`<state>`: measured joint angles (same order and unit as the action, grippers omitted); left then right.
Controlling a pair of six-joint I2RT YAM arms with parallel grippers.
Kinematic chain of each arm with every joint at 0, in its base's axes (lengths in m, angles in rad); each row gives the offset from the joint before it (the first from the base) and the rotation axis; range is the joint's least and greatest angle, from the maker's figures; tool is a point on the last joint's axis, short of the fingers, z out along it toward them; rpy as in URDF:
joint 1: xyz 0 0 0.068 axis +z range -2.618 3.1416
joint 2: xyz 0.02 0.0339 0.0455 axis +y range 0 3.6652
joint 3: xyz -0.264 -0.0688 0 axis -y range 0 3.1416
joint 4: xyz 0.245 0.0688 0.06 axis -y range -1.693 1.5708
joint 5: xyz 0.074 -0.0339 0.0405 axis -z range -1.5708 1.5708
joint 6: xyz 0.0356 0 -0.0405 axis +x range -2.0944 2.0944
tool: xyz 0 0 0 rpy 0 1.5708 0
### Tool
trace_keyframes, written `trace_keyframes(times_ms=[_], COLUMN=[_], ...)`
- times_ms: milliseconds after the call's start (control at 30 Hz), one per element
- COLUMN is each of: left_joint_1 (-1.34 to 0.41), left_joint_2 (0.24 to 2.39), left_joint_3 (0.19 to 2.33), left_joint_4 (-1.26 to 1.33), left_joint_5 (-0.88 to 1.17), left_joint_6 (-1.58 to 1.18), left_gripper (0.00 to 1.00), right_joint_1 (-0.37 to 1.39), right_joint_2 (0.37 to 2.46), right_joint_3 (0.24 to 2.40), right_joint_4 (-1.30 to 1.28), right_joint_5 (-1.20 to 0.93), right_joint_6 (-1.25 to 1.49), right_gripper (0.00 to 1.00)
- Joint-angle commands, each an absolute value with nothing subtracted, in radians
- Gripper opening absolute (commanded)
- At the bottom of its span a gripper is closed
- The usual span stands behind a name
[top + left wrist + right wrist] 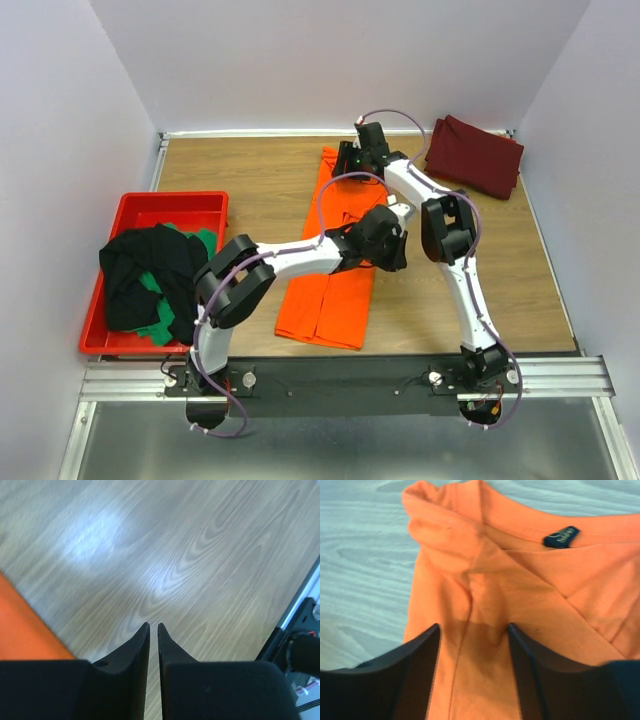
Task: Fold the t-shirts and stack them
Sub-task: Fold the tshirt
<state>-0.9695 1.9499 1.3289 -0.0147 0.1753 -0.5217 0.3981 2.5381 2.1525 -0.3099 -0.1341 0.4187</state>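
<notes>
Right tool (pixel 472 627) is open, jaws wide apart astride a fold at the collar of the orange shirt (pixel 520 595), which lies on the worktop (pixel 200 555). The dark collar label (pixel 561 536) is unreadable. Left tool (pixel 153 626), nearly closed and empty, hovers beside the shirt.

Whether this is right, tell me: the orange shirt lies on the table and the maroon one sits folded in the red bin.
One point is wrong: the maroon shirt sits folded on the table, far right, not in the red bin, as the top view shows. The rest stands.
</notes>
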Motion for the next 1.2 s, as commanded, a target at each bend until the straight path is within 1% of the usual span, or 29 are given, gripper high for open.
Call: trace_keyframes(times_ms=[0, 67, 100, 167, 200, 267, 300, 400, 500, 533, 567, 667, 800, 933, 1167], left_joint_1=[-0.937, -0.899, -0.879, -0.829, -0.816, -0.799, -0.798, -0.807, -0.819, -0.831, -0.839, -0.876, -0.914, -0.943, -0.983], left_joint_2=[1.934, 1.899, 1.858, 1.795, 1.778, 1.752, 1.734, 1.694, 1.664, 1.66, 1.654, 1.657, 1.68, 1.718, 1.822], left_joint_3=[1.361, 1.344, 1.31, 1.27, 1.237, 1.204, 1.178, 1.105, 1.056, 1.033, 1.023, 1.003, 1.0, 1.009, 1.063], left_joint_4=[0.028, 0.026, 0.018, 0.002, -0.05, -0.099, -0.124, -0.167, -0.187, -0.204, -0.212, -0.241, -0.267, -0.258, -0.209], left_joint_5=[0.209, 0.175, 0.16, 0.102, 0.075, 0.005, -0.044, -0.084, -0.118, -0.129, -0.147, -0.17, -0.186, -0.169, -0.111], left_joint_6=[-0.495, -0.499, -0.509, -0.525, -0.532, -0.534, -0.534, -0.544, -0.574, -0.581, -0.59, -0.595, -0.603, -0.603, -0.598], left_gripper=[0.19, 0.19, 0.2, 0.21, 0.2, 0.2, 0.18, 0.16, 0.15, 0.15, 0.15, 0.15, 0.15, 0.15, 0.15], right_joint_1=[0.396, 0.396, 0.394, 0.393, 0.393, 0.394, 0.394, 0.394, 0.394, 0.394, 0.394, 0.394, 0.394, 0.394, 0.391], right_joint_2=[2.57, 2.531, 2.514, 2.464, 2.447, 2.404, 2.363, 2.275, 2.22, 2.191, 2.175, 2.139, 2.134, 2.17, 2.304], right_joint_3=[2.184, 2.187, 2.189, 2.187, 2.181, 2.163, 2.151, 2.073, 1.964, 1.933, 1.868, 1.761, 1.669, 1.638, 1.738], right_joint_4=[-0.419, -0.419, -0.419, -0.419, -0.419, -0.419, -0.419, -0.416, -0.417, -0.417, -0.417, -0.417, -0.416, -0.41, -0.411], right_joint_5=[-0.183, -0.157, -0.138, -0.124, -0.106, -0.078, -0.063, -0.043, -0.005, 0.053, 0.067, 0.092, 0.115, 0.127, 0.209], right_joint_6=[0.331, 0.322, 0.316, 0.316, 0.319, 0.33, 0.348, 0.379, 0.417, 0.425, 0.429, 0.446, 0.46, 0.456, 0.41], right_gripper=[0.7, 0.74, 0.8, 0.83, 0.83, 0.84, 0.84, 0.84, 0.84, 0.83, 0.82, 0.8, 0.78, 0.75, 0.74])
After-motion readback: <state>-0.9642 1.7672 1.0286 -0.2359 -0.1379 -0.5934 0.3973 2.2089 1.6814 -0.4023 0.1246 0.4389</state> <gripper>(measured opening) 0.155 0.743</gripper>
